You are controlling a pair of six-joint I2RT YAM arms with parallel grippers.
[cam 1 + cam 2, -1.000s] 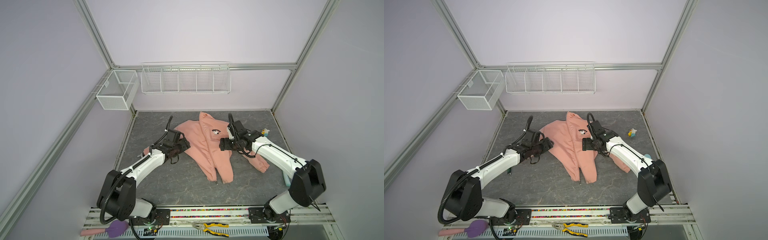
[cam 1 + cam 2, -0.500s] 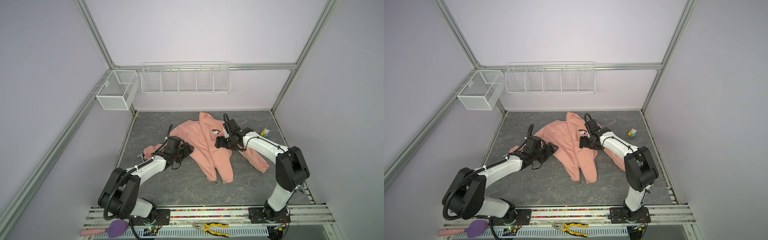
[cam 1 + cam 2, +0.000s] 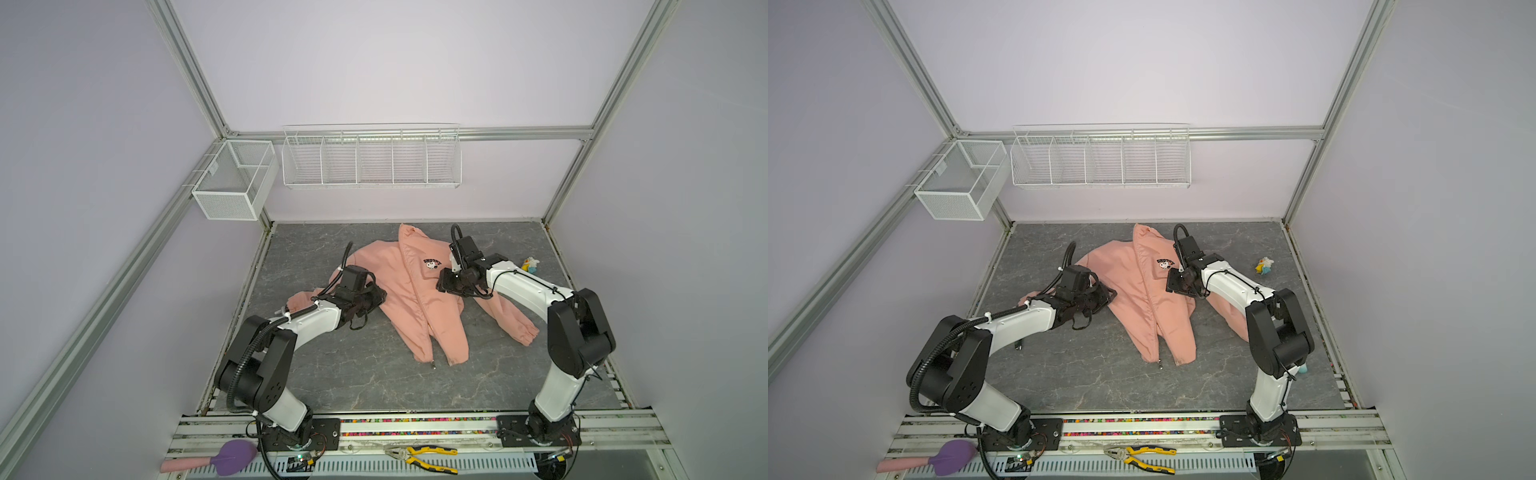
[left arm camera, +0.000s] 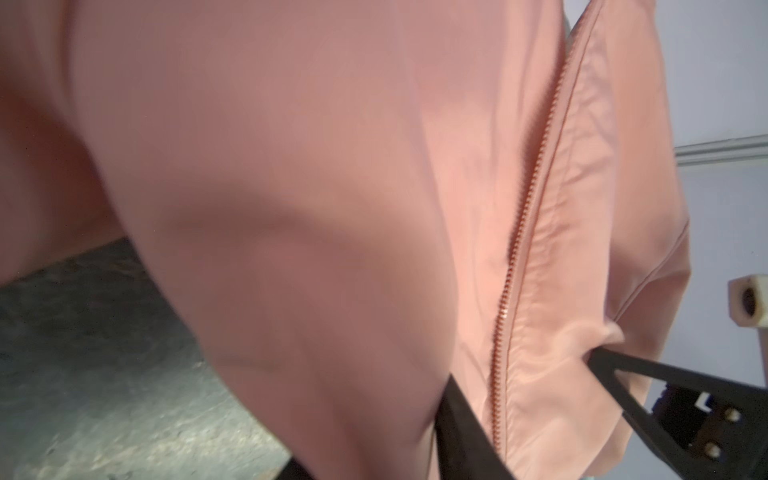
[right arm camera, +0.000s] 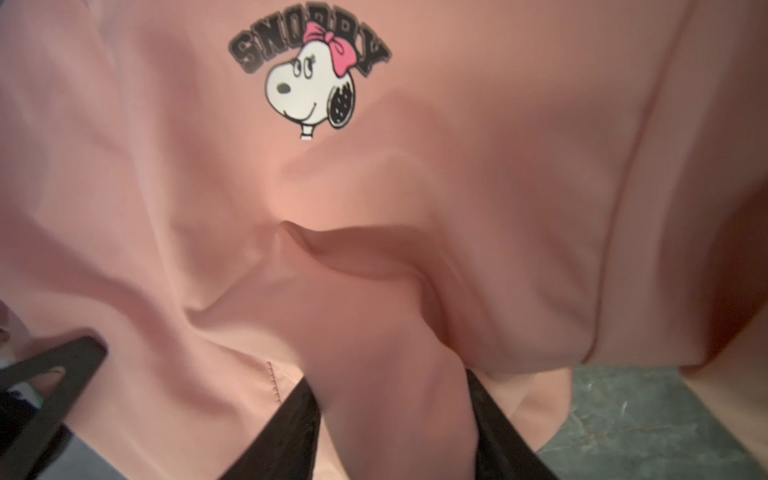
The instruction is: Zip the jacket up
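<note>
While the left pincer point(image 4: 525, 370) and right pincer point(image 5: 390, 386) each clench a fold of the salmon-pink fabric jacket point(image 3: 395, 286) lying centrally on the grey marbled desk point(image 3: 353, 386), thin cloth may slip free, skewing the zipper point(image 4: 530, 199).

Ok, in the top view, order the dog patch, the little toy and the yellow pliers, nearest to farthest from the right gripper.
1. Dog patch, on the jacket, beside the right gripper.
2. Little toy, on the table, far right.
3. Yellow pliers, past the front rail.
</note>
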